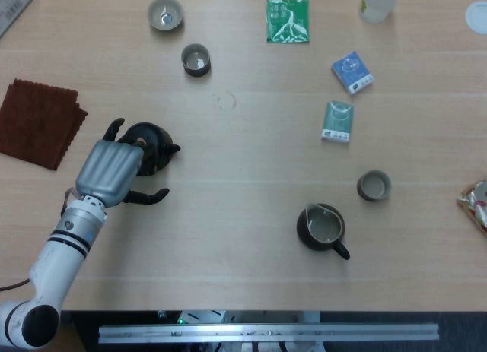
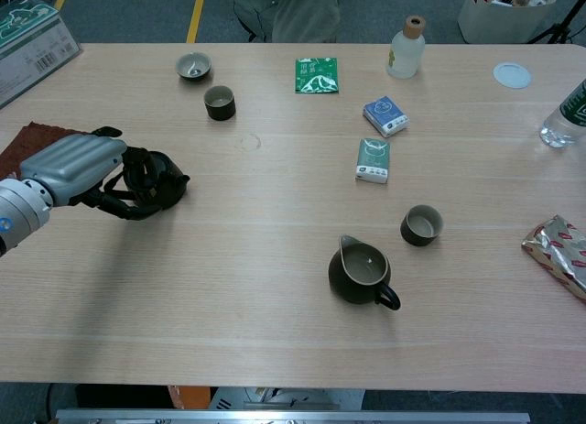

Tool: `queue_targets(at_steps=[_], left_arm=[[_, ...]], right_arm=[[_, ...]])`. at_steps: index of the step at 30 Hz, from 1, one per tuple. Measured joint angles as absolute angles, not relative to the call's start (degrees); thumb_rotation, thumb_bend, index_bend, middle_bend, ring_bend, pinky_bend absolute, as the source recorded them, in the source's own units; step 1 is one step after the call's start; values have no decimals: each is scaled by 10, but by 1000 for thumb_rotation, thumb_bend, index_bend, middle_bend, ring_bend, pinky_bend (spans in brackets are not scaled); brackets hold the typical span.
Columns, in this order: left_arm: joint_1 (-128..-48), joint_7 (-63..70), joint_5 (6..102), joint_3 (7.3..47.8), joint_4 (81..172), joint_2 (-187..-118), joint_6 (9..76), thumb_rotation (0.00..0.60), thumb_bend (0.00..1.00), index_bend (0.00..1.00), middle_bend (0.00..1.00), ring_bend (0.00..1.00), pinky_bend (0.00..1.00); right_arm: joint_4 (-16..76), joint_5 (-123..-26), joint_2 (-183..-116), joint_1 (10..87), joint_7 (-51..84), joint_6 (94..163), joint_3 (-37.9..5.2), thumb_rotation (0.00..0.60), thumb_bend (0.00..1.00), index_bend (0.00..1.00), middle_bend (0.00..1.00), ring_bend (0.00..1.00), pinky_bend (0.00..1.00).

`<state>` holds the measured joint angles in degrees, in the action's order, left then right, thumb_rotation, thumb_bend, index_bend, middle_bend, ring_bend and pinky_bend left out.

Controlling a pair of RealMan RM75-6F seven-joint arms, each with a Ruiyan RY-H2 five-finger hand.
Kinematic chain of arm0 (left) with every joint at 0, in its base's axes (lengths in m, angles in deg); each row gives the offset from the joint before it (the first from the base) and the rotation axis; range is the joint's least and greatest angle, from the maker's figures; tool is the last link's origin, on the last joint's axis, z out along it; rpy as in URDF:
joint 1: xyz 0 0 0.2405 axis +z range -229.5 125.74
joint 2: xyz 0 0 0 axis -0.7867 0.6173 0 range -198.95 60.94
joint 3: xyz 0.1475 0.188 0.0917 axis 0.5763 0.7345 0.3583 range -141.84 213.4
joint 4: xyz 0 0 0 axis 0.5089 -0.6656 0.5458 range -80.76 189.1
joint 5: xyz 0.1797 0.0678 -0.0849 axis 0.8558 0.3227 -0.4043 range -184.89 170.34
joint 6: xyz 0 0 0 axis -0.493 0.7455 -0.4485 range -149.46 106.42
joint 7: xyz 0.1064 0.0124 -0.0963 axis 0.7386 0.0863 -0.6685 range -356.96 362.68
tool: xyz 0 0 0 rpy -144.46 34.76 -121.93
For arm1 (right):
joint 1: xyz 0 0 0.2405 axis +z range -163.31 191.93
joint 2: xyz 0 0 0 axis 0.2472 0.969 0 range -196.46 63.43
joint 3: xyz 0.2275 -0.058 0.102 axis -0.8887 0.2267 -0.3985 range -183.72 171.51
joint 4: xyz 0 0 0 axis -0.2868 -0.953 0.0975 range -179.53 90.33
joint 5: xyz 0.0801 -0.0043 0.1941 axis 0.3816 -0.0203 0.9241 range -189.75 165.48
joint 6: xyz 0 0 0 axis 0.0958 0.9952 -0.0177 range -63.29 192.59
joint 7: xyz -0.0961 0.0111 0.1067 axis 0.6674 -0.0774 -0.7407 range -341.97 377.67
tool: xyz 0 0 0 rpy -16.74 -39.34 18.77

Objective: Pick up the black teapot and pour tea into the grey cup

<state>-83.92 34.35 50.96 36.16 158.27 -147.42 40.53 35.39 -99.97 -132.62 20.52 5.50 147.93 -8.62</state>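
Note:
The black teapot point(image 1: 154, 144) point(image 2: 169, 179) stands on the table at the left. My left hand point(image 1: 111, 171) point(image 2: 75, 165) lies over its handle side. The dark fingers point(image 2: 139, 179) curl around the back of the pot, while the thumb point(image 1: 152, 195) stretches out over the table below it, apart from the pot. I cannot make out a firm hold. A grey cup point(image 1: 164, 14) point(image 2: 193, 66) sits at the far left, well beyond the teapot. My right hand shows in neither view.
A darker cup point(image 1: 196, 60) stands near the grey one, and another cup point(image 1: 374, 185) is at the right. A dark pitcher point(image 1: 322, 227) sits front centre. A brown cloth point(image 1: 36, 122) lies left of the hand. Tea packets point(image 1: 338, 122) and a bottle point(image 2: 406, 48) are further back.

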Motion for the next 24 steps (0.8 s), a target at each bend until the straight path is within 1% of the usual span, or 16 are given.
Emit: queue_targets(at_steps=[24], left_arm=[[-835, 347, 506, 375, 1571, -1473, 399, 333, 203, 354, 417, 294, 0]], right_arm=[[355, -1000, -1326, 204, 58, 1480, -86, 600, 348, 319, 321, 208, 225]])
